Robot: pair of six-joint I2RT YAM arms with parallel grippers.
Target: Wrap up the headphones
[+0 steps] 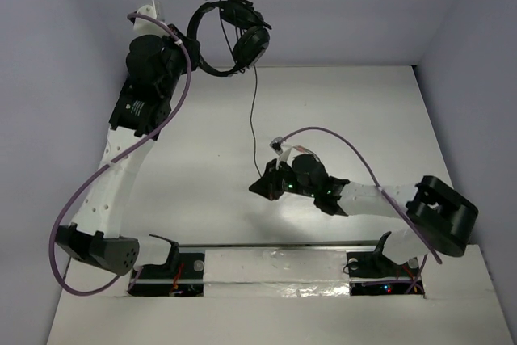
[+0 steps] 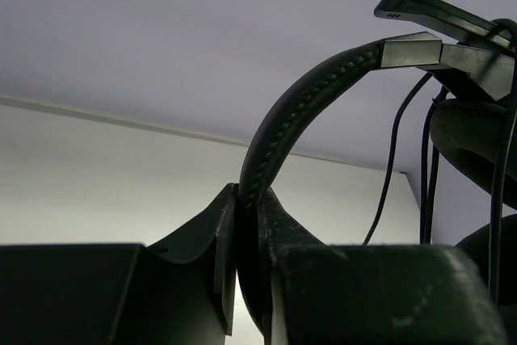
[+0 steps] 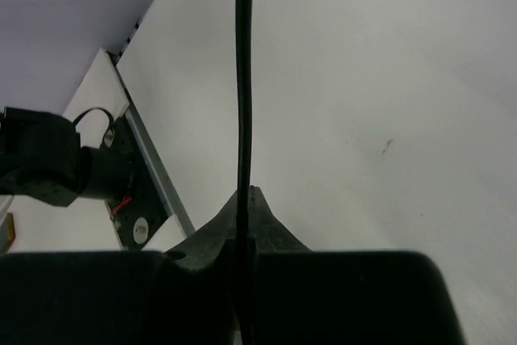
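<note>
The black headphones (image 1: 234,38) hang in the air at the back of the table. My left gripper (image 1: 192,44) is shut on their arched headband (image 2: 299,111), which rises from between the jaws of the left gripper (image 2: 249,199) towards the earcups at the right. The thin dark cable (image 1: 253,119) drops straight down from the earcups to my right gripper (image 1: 260,186) at the table's middle. In the right wrist view the cable (image 3: 242,78) runs taut into the right gripper (image 3: 249,199), which is shut on it. The cable's plug end is hidden.
Thick purple robot cables (image 1: 81,191) loop along both arms. The arm bases (image 1: 161,268) stand at the near edge behind a metal strip (image 1: 275,244). Grey walls close off the back and the right side. An arm base (image 3: 48,159) shows left of the right gripper.
</note>
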